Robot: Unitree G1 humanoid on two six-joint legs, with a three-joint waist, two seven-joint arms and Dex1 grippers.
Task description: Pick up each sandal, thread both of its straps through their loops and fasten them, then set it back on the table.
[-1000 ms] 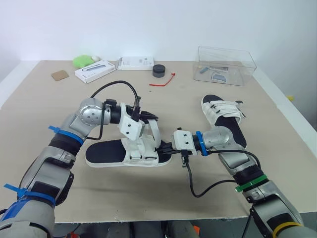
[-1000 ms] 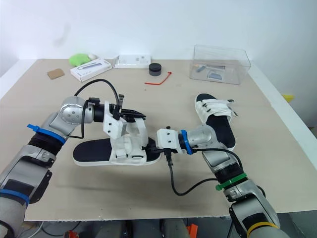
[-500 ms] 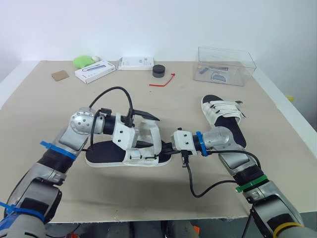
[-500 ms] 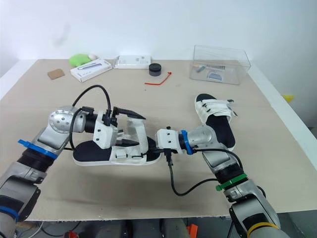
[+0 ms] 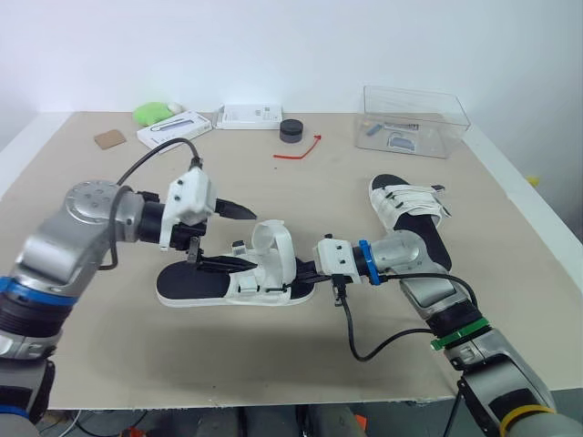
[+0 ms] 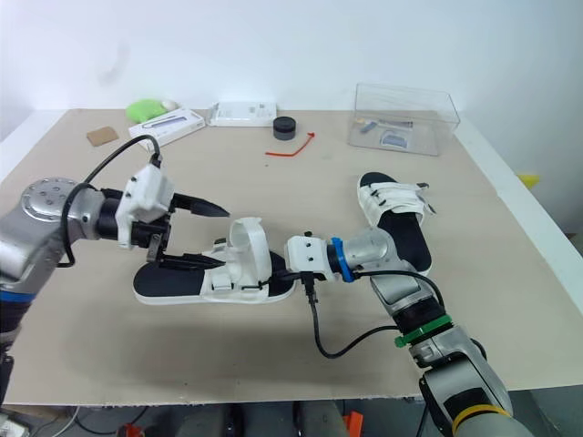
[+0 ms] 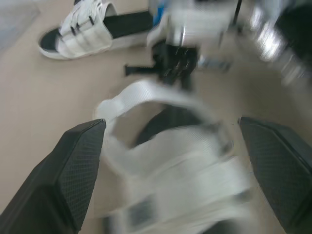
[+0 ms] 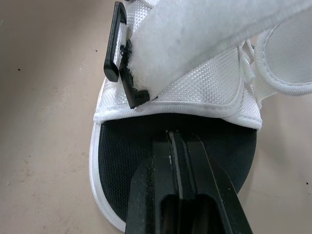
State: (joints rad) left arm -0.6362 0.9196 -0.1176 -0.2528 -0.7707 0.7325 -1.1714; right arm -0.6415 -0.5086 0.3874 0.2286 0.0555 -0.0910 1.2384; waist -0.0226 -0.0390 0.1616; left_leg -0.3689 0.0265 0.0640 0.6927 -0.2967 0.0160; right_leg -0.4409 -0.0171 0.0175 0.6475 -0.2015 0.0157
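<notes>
A black-soled sandal [image 5: 196, 280] with white straps lies on the table near the front. One strap [image 5: 273, 244] arches up loose over it. My left gripper [image 5: 239, 238] hovers just left of that strap, open wide, with nothing between its fingers [image 7: 80, 165]. The other black finger [image 7: 278, 165] stands far across from it, with the blurred strap [image 7: 161, 97] beyond the gap. My right gripper [image 8: 183, 161] is shut, its tips pressed on the black footbed [image 8: 122, 161] at the sandal's right end. A second sandal [image 5: 410, 211] lies flat to the right.
Along the back stand a clear plastic box [image 5: 414, 118], a black round lid [image 5: 291, 130], a red tie [image 5: 299, 150], two white boxes [image 5: 175, 130] [image 5: 248, 116], a green object [image 5: 153, 112] and a brown card piece [image 5: 110, 137].
My left gripper has let go of the strap, opened wide and drawn back to the left. The strap now stands arched by itself. The right gripper has stayed put.
</notes>
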